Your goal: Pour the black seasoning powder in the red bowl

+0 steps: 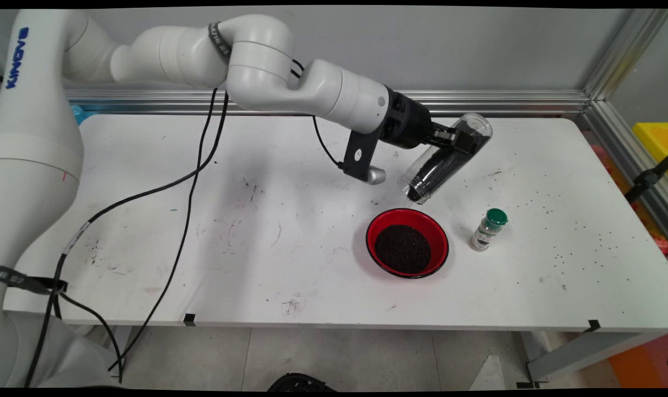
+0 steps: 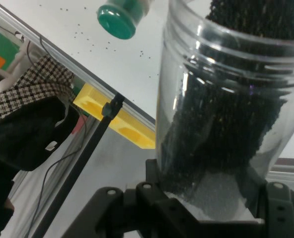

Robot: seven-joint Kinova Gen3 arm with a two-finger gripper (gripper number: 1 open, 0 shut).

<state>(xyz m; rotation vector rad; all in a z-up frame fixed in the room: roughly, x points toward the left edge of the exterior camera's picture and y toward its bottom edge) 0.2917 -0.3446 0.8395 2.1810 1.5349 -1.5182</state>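
Two containers sit nearest us on the white table (image 1: 257, 248): a red bowl (image 1: 407, 242) with a heap of black grains, and just right of it a small green-capped shaker (image 1: 488, 229), upright. Above and slightly beyond the bowl we see the gripper (image 1: 459, 141) clamped on a clear jar (image 1: 446, 157), tilted mouth-down toward the bowl's far rim. We judge the mouth sits close to that rim, so grains could spill onto the table; loose specks already dot the right side.
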